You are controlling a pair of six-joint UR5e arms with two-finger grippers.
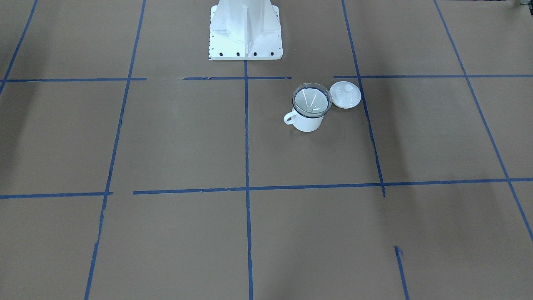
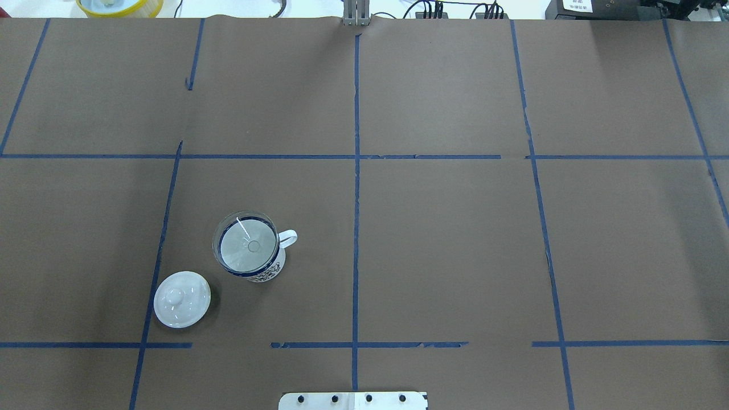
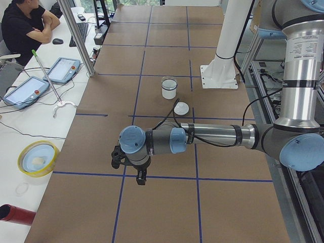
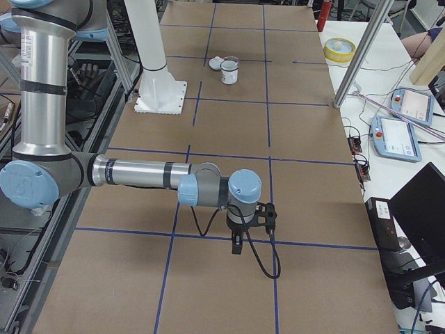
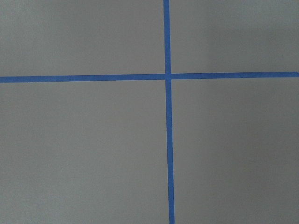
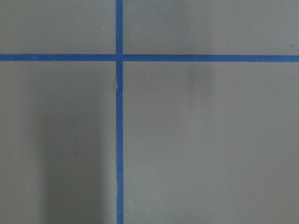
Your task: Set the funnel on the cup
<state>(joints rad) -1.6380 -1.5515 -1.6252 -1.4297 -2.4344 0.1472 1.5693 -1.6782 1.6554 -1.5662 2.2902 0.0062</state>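
Note:
The clear funnel [image 1: 312,99] sits upright in the mouth of the white mug [image 1: 307,121], spout down inside it. Both show in the overhead view, funnel [image 2: 246,245] on mug [image 2: 267,272], handle to the right. The mug also shows small in the left side view [image 3: 169,90] and the right side view [image 4: 230,72]. My left gripper [image 3: 140,181] hangs over a tape line far from the mug. My right gripper [image 4: 236,249] hangs at the table's other end. Both are open. Both wrist views show only brown paper and blue tape.
A round white knobbed lid [image 2: 181,299] lies flat beside the mug, also in the front view [image 1: 345,94]. The robot's white base [image 1: 245,33] stands behind the mug. A yellow bowl [image 3: 38,158], tablets [image 3: 62,69] and a metal post [image 3: 76,35] are at the operators' side.

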